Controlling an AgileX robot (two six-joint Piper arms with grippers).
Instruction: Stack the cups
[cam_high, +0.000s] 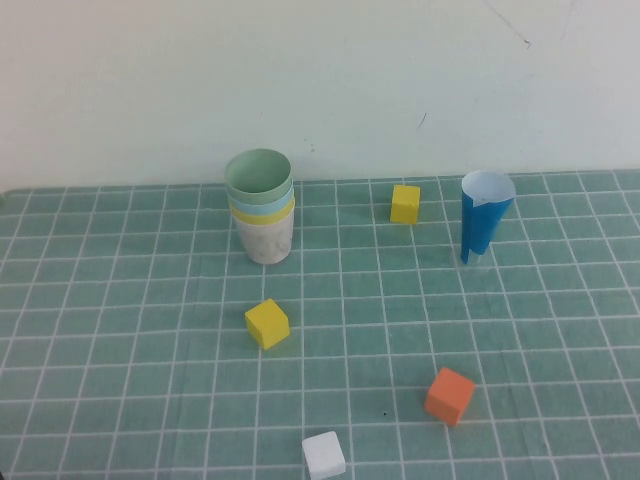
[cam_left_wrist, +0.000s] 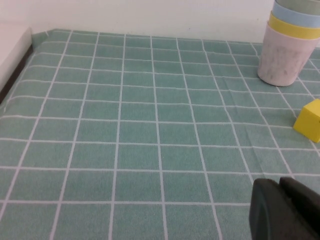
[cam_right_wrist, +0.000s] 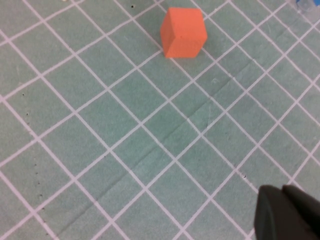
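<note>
I find no brand, label or writing on anything in view. The four cups (cam_high: 261, 212) stand nested in one upright stack toward the far left-centre of the surface (cam_high: 120, 330), which carries a green cloth ruled in white squares. The pale pink cup (cam_high: 266, 240) sits at the bottom, then the yellow cup (cam_high: 262, 212), the light blue cup (cam_high: 260, 201) and the sage green cup (cam_high: 258, 175) on top, its mouth open to me.

A yellow cube (cam_high: 267, 323) lies near the stack on my side of it. A second yellow cube (cam_high: 405, 203) sits farther back toward the right, and just beyond it to the right stands a tall blue-and-white cone cup (cam_high: 484, 228), upright and well apart from the stack. An orange cube (cam_high: 450, 396) and a white cube (cam_high: 324, 455) lie at the near edge. Nothing touches the stack.

In the left wrist view I see the left gripper (cam_left_wrist: 287, 210) well above bare cloth, its fingers clenched together on nothing, with the stack and the nearer yellow cube ahead. In the right wrist view the right gripper (cam_right_wrist: 290, 212) hangs above the cloth, fingers likewise clenched and empty, with the orange cube ahead. Neither arm shows in the high view.
</note>
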